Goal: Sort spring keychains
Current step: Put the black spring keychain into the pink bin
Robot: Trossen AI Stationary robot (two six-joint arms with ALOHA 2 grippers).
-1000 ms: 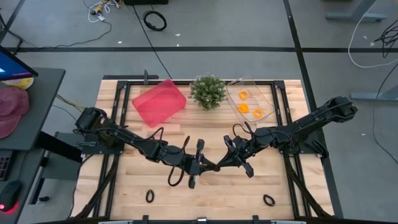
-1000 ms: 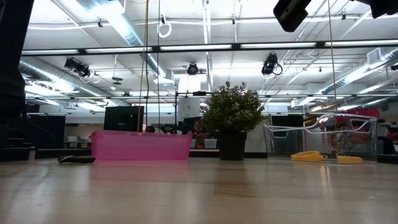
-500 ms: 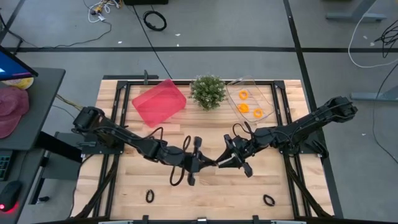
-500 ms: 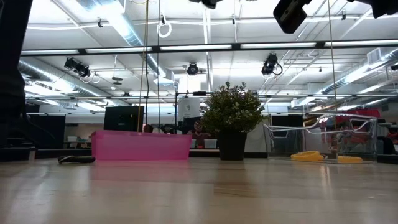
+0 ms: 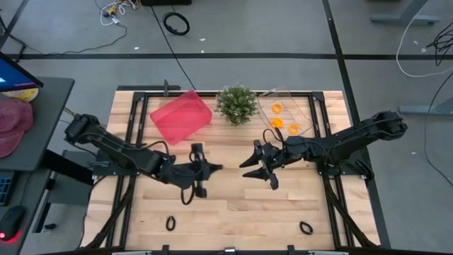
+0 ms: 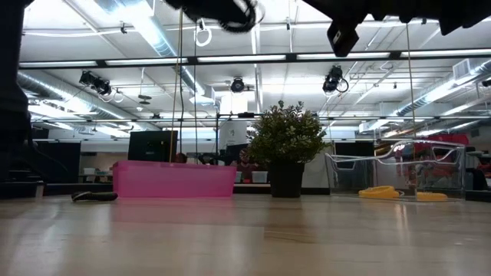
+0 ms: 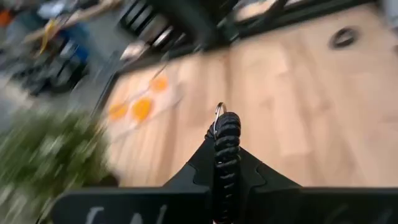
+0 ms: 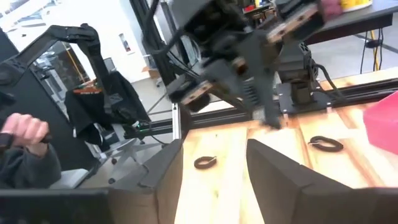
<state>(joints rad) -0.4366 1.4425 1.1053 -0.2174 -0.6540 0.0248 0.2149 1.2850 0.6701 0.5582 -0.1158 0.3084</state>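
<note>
- Wooden desk (image 5: 233,212) is carrying pink bin (image 5: 181,115) and clear tray (image 5: 287,113) at its far edge.
- Left gripper (image 5: 206,170) is clamping a black keychain (image 7: 226,149) mid-desk; right gripper (image 5: 256,164) is hanging beside it, fingers spread and empty.
- Risk: the springy coil slipping out in transit.

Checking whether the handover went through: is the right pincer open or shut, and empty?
Open and empty. The right pincer shows a clear gap between its fingers with only table behind, while the left pincer clamps a black keychain.

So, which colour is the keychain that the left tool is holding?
Black. The spring keychain shows best in the left wrist view, clamped in the left tool.
</note>
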